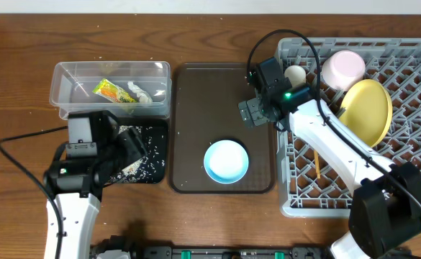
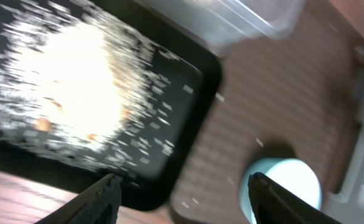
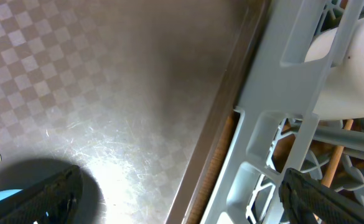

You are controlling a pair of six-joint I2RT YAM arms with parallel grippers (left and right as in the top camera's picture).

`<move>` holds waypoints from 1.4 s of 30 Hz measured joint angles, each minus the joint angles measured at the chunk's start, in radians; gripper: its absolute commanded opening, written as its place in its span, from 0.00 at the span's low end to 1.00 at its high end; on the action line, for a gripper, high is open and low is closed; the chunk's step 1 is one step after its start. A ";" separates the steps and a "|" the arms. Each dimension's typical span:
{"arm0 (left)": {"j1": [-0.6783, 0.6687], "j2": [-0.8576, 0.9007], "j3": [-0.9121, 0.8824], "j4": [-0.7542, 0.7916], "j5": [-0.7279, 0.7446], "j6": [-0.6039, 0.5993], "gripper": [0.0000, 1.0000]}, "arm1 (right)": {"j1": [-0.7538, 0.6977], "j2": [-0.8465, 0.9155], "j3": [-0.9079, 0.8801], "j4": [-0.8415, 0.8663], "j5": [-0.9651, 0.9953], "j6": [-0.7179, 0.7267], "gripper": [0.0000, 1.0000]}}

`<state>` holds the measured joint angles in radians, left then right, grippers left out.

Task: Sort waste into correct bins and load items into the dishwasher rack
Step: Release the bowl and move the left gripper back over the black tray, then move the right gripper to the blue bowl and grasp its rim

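Observation:
The clear tub [image 1: 62, 86] holds the green-and-yellow wrapper [image 1: 108, 91] and the white tissue [image 1: 139, 93]. White rice scraps [image 2: 76, 93] lie in the black tray [image 1: 156, 133]. Above that tray's right part, my left gripper [image 1: 132, 146] [image 2: 183, 186] is open and holds nothing. The light blue bowl [image 1: 226, 160] [image 2: 287, 186] stands on the brown tray. My right gripper [image 1: 253, 111] [image 3: 182, 186] is open and bare over the brown tray's right edge, beside the grey rack [image 1: 412, 165] [image 3: 281, 124]. In the rack are the pink cup [image 1: 343, 68], yellow plate [image 1: 368, 111], white cup [image 1: 294, 73] [image 3: 356, 68] and chopsticks [image 1: 316, 164].
The dark brown serving tray [image 1: 210, 93] [image 3: 107, 93] lies between the bins and the rack. A black cable [image 1: 23, 169] runs over the wooden table at the left. The left wrist view is motion-blurred.

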<state>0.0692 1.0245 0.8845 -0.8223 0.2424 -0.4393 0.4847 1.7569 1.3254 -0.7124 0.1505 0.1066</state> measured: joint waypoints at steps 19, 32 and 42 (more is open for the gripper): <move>0.106 -0.004 0.000 0.007 -0.116 0.003 0.89 | 0.001 0.000 0.000 0.000 -0.171 0.000 0.99; 0.106 -0.004 0.000 0.007 -0.116 0.003 0.91 | 0.061 -0.010 0.000 0.054 -0.719 0.053 0.99; 0.106 -0.004 0.000 0.007 -0.116 0.002 0.91 | 0.332 -0.011 0.000 -0.006 -0.743 0.062 0.79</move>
<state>0.1753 1.0206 0.8845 -0.8154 0.1268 -0.4370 0.8162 1.7454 1.3254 -0.7189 -0.5930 0.1688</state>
